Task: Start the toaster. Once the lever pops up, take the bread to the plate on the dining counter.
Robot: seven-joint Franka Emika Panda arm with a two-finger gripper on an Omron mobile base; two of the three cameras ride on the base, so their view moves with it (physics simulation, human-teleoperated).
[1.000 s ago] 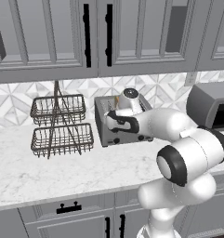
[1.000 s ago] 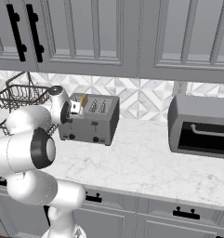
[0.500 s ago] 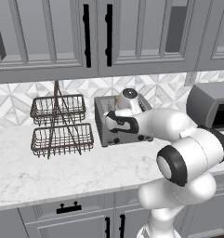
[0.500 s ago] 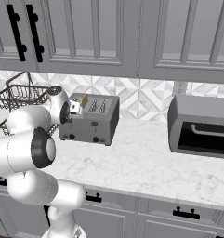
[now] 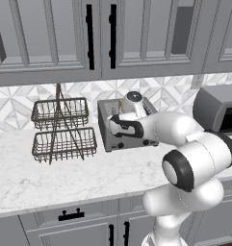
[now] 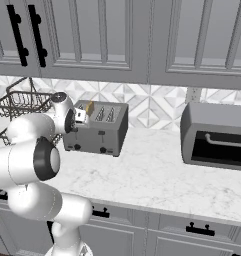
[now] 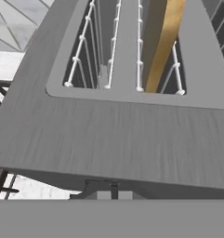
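The grey four-slot toaster (image 5: 136, 137) stands against the backsplash, also in the right base view (image 6: 104, 130). A slice of bread (image 7: 167, 42) with a golden crust stands in one of its slots, and its top edge peeks out (image 6: 89, 107). My gripper (image 5: 115, 128) is pressed close against the toaster's front left end, at lever height (image 6: 78, 120). The hand view looks down over the toaster's top (image 7: 108, 135) into two open slots. My fingertips are hidden under the toaster's front edge, so their spread is not visible.
A two-tier dark wire basket rack (image 5: 64, 129) stands left of the toaster on the marble counter (image 5: 64, 178). A larger grey appliance with a dark window (image 6: 217, 137) sits to the right. Grey wall cabinets (image 5: 103, 38) hang above.
My hand is still at the toaster's front left end. Nothing has moved.
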